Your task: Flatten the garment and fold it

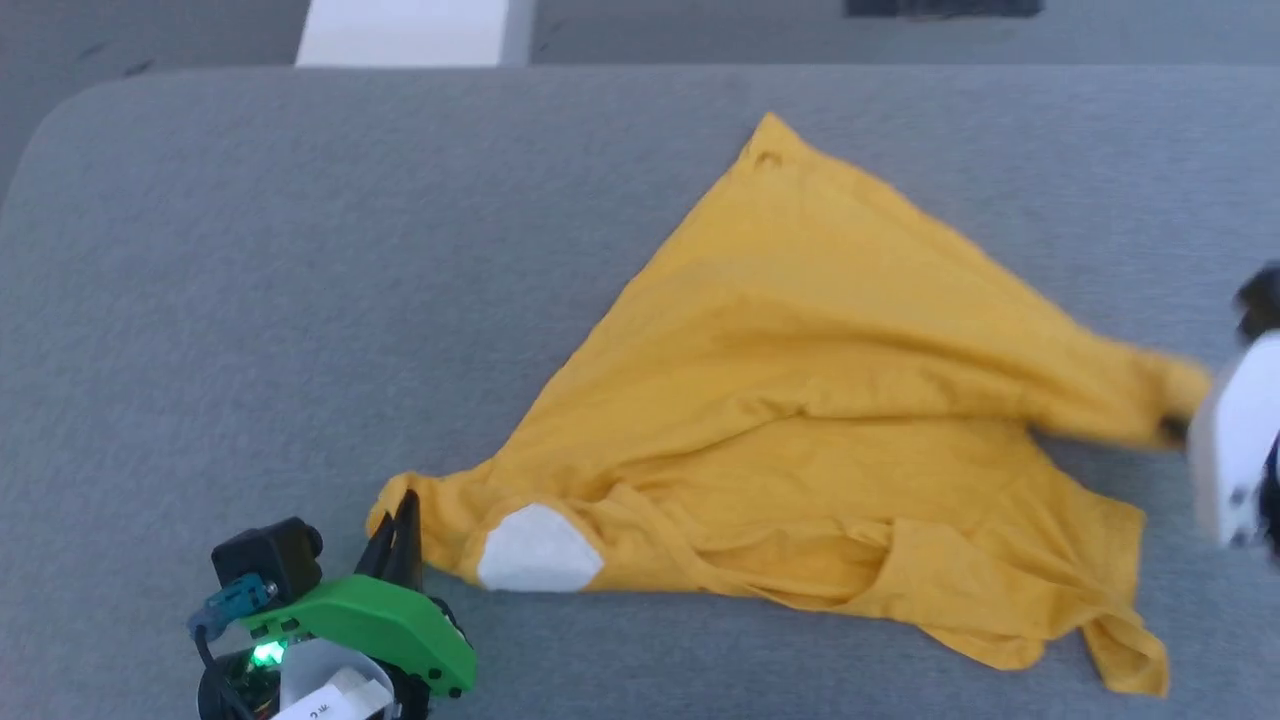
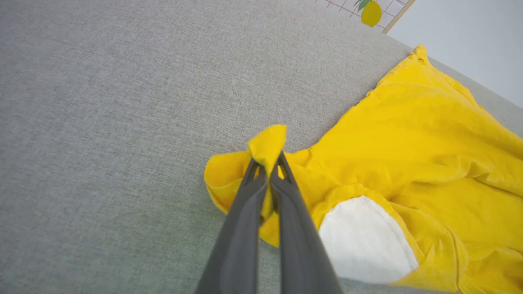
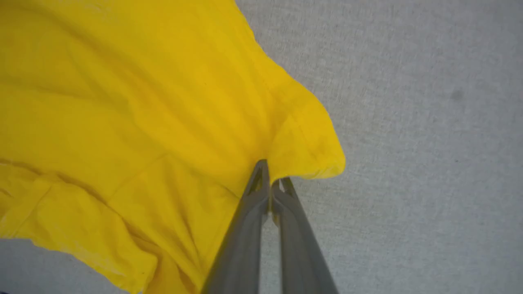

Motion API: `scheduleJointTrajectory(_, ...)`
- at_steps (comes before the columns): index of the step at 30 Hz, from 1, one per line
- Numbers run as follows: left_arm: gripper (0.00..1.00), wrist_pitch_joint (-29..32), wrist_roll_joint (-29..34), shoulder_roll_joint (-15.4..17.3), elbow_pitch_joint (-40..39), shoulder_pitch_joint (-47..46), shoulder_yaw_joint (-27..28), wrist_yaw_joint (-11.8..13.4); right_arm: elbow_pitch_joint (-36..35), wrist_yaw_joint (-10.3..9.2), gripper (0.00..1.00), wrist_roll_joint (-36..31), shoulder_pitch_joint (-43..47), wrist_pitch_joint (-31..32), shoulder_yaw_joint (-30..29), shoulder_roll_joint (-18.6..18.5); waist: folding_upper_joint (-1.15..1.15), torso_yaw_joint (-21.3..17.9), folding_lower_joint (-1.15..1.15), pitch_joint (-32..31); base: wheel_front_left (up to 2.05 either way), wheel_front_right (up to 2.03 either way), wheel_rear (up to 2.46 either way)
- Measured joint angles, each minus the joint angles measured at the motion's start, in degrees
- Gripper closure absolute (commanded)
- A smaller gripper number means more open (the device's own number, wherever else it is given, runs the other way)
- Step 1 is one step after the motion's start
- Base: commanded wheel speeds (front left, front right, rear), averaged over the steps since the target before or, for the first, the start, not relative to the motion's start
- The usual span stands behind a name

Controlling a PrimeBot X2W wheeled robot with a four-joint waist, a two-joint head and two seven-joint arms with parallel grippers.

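1. The left gripper (image 2: 267,163) sits at the table's (image 1: 250,300) near-left edge. Its fingers are pinched tight on a yellow corner of the garment (image 1: 800,400), and a tuft of cloth stands up between them. Judged purpose: an anchor for drawing the cloth out.
2. Just right of that grip, along the table's near edge, a white patch (image 1: 535,550) of the print shows at a turned-over fold. The printed side therefore appears mostly tucked under.
3. The garment lies right of the table's middle as a rumpled triangle, creased, with loose flaps bunched toward the near-right. It is not flat.
4. The right gripper (image 3: 269,171) is at the table's right edge, its fingers clamped together on a hemmed end of the cloth. Creases run straight to that pinch, which suggests the fabric is under pull there.
5. Toward the table's far edge, the garment's peak rests unheld.
6. Assessment: flattening is in hand and folding has not begun. With both ends gripped, spreading them apart should clear the creases. The bunched near-right flaps may not follow.
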Motion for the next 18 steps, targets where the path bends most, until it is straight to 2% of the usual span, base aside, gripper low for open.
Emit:
scheduleJointTrajectory(5,1.00,-0.46,-0.24,-0.47,2.42,0.58,-0.23,0.02,-1.35,0.00,1.00,1.38,12.71,-2.03,-2.35,9.47,0.00,-4.56,0.00,-2.90,0.00,0.00,0.00)
scheduleJointTrajectory(9,1.00,-0.76,-0.53,-0.77,3.92,1.08,-0.59,0.02,-0.08,0.01,1.00,1.83,18.53,-1.94,-1.37,14.56,0.00,-6.95,0.00,-4.98,0.00,0.00,0.00)
scheduleJointTrajectory(11,1.00,-0.96,-0.67,-1.00,4.47,1.13,-0.76,0.02,-0.01,0.00,1.00,2.41,19.33,-3.80,-2.63,16.62,0.00,-7.91,0.00,-5.99,0.00,0.00,0.00)
scheduleJointTrajectory(12,1.00,-0.96,-0.67,-1.03,4.74,1.14,-0.80,0.01,-0.12,0.00,0.59,2.76,19.37,-5.59,-3.72,17.66,0.00,-8.25,0.00,-6.48,0.00,0.00,0.00)
scheduleJointTrajectory(13,1.00,-0.96,-0.67,-1.09,4.88,1.15,-0.84,0.01,-0.43,0.00,0.00,2.96,19.37,-7.20,-4.52,18.17,0.00,-8.49,0.00,-6.87,0.00,0.00,0.00)
scheduleJointTrajectory(18,1.00,-0.94,-0.77,-0.82,5.21,1.23,-0.66,0.00,-5.70,0.00,0.00,5.43,19.18,-15.93,-8.87,18.61,0.00,-8.91,0.00,-8.67,0.00,0.00,0.00)
